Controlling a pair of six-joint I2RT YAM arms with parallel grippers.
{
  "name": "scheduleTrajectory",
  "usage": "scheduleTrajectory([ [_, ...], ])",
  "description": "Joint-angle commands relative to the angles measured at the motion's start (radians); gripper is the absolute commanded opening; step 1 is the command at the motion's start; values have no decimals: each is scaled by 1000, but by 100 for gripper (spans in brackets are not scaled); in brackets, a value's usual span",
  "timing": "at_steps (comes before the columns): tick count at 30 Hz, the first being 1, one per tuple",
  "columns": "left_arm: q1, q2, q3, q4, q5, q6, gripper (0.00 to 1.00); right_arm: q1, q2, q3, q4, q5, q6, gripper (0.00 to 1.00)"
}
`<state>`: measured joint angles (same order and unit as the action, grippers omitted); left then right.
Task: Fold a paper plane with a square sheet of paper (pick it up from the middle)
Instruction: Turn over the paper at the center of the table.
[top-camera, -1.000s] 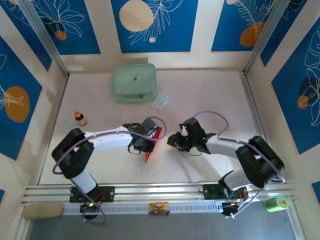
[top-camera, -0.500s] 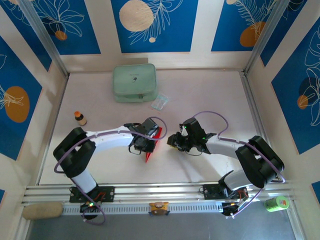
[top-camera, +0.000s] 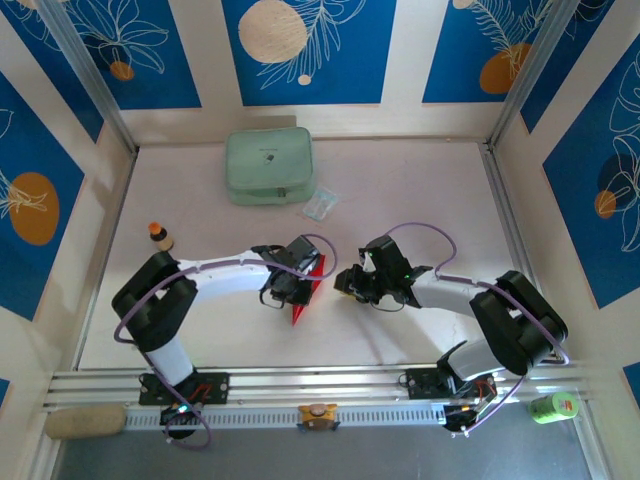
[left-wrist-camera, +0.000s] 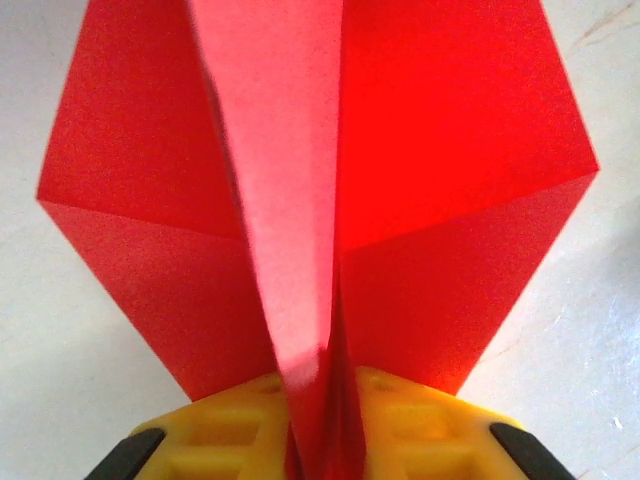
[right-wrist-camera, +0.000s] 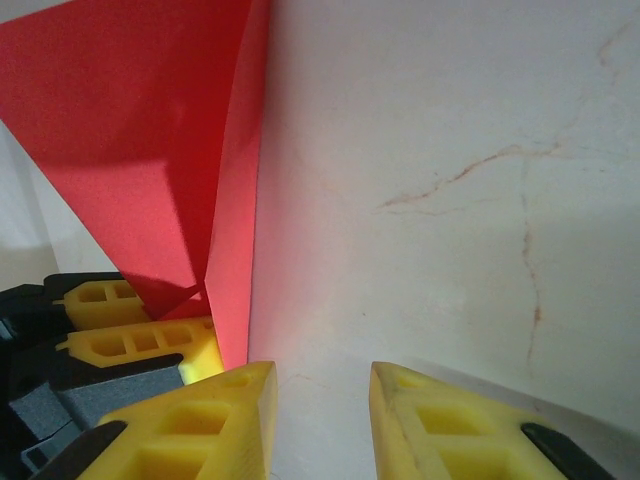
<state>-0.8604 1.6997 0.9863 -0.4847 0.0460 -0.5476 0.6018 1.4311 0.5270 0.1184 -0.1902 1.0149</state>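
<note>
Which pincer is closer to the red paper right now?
Left. The left pincer is clamped right on the folded red paper. The right pincer is open and empty, close beside the paper's edge on its right side.

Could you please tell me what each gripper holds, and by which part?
The left gripper pinches the folded red paper by its raised centre fold. The right gripper is open and holds nothing.
</note>
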Motion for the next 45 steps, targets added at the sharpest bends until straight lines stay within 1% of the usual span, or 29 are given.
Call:
scheduleTrajectory([
  [1, -8, 24, 32, -36, 11, 19, 21, 1, 12, 6, -9, -11, 0, 31],
  [8, -8, 47, 30, -49, -2, 17, 23, 2, 17, 7, -6, -11, -1, 31],
  [16, -10, 40, 1, -41, -28, -7, 27, 4, 14, 2, -3, -9, 1, 31],
  [18, -11, 36, -11, -35, -39, -18, 30, 4, 9, -1, -4, -8, 1, 31],
  [21, -12, 33, -25, -24, -52, -47, 33, 4, 1, -7, -5, -8, -1, 31],
  [26, -21, 50, -19, -33, -91, -118, 42, 4, -23, -20, -10, 1, -1, 31],
  [30, -29, 60, -3, -51, -123, -173, 43, 4, -47, -26, -28, 15, -1, 31],
  [38, -42, 92, 66, -106, -178, -312, 45, -2, -155, -54, -116, 122, 14, 31],
  [41, -49, 105, 110, -148, -198, -334, 46, -8, -185, -65, -133, 127, 13, 32],
  [45, -62, 92, 138, -163, -217, -360, 46, -14, -205, -75, -140, 127, 14, 32],
])
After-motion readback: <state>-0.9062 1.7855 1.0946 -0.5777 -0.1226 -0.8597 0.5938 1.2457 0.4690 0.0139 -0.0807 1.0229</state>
